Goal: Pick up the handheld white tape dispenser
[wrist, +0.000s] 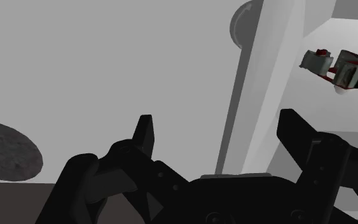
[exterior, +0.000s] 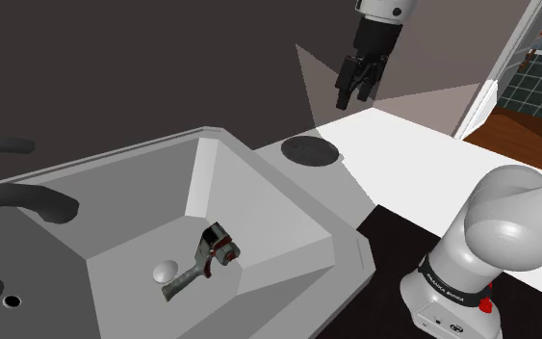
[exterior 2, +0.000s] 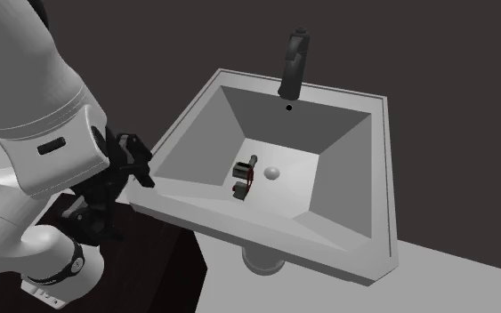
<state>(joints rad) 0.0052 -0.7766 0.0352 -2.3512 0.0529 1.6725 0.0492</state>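
A curved black faucet (exterior: 28, 197) overhangs an angular grey sink (exterior: 259, 207). On its floor sits a small white dome (exterior: 166, 271) and, just beside it, the handheld grey-white tape dispenser with red parts (exterior: 209, 254). Further right, over a white counter (exterior: 403, 154) bearing a dark round disc (exterior: 310, 149), the all-black two-finger gripper (exterior: 355, 91) hangs spread wide, empty.

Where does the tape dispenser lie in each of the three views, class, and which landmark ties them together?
Shoulder view: tape dispenser lower middle, on the sink floor.
Second exterior view: tape dispenser at the centre, same floor.
Wrist view: tape dispenser ahead of the open pincer, inside the sink.
Shared landmark: the sink.
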